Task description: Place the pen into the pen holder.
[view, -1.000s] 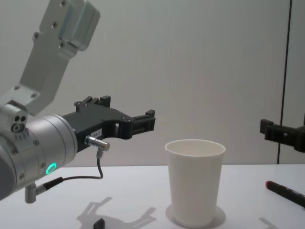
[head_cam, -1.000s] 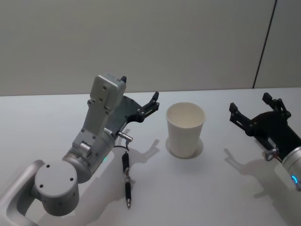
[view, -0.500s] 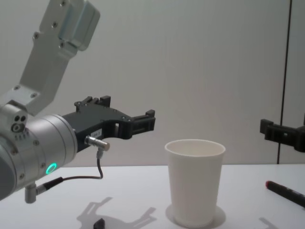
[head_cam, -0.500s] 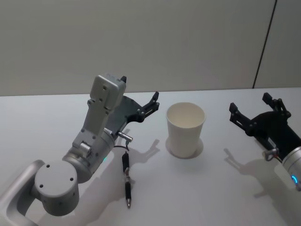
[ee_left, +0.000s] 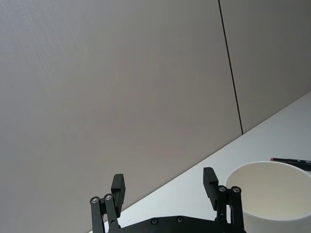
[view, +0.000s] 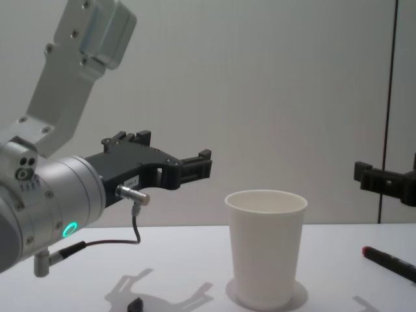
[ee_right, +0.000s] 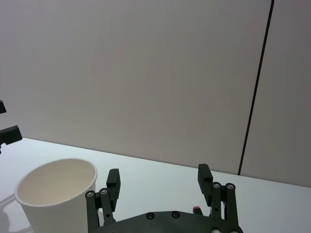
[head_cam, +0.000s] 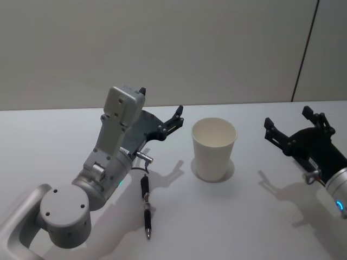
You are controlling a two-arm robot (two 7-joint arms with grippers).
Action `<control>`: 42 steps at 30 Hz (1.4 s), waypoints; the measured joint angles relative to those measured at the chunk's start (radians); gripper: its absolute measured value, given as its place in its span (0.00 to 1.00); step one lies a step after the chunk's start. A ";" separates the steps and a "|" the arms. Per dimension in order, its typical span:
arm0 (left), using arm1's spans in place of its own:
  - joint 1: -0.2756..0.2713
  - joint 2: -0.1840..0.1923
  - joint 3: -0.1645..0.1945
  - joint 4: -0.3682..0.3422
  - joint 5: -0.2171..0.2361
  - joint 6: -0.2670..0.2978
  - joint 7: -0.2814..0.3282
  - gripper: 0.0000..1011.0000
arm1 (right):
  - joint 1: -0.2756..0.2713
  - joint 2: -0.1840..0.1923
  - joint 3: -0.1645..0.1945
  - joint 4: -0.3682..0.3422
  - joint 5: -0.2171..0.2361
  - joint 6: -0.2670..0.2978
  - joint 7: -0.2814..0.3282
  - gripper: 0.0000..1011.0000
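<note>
Head view: the black pen (head_cam: 146, 208) lies flat on the table (head_cam: 65, 141) toward the near edge, left of the white paper cup (head_cam: 214, 149), which stands about mid-table. Nothing has hold of it. The left gripper (head_cam: 161, 103) hovers above it with jaws wide apart and empty. The right gripper (head_cam: 287, 116) hangs on the cup's far side, also spread wide with nothing in it. So I'd call this the pickup step. Bring the left gripper straight down over the barrel, turn the jaws across it and pinch near the middle (grab an end and it'll probably swing). Then tip it upright before crossing the rim, because that cup looks light enough to knock over. Chest view: just the pen's end (view: 134, 303) peeks in at the bottom, but there's also a red-tipped marker (view: 390, 261) on the table toward the right edge, a spot the right gripper covers from the head camera. I honestly can't tell which of the two is "the pen". Left wrist view: open fingers (ee_left: 118, 188) with the cup rim (ee_left: 272, 167) beside one of them and the marker (ee_left: 291, 161) beyond. Right wrist view: it looks into the cup's mouth (ee_right: 56, 182), and nothing is poking out.
</note>
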 joint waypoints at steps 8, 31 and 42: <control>0.000 0.000 0.000 0.000 0.000 0.000 0.000 0.99 | 0.033 0.001 0.013 0.023 0.016 0.014 0.030 0.99; 0.000 0.000 0.000 0.000 0.000 0.000 0.000 0.99 | 0.171 0.026 0.057 0.079 -0.008 0.231 0.113 0.99; 0.000 0.000 0.000 0.000 0.000 0.000 0.000 0.99 | 0.276 0.005 0.047 0.142 -0.056 0.391 0.165 0.99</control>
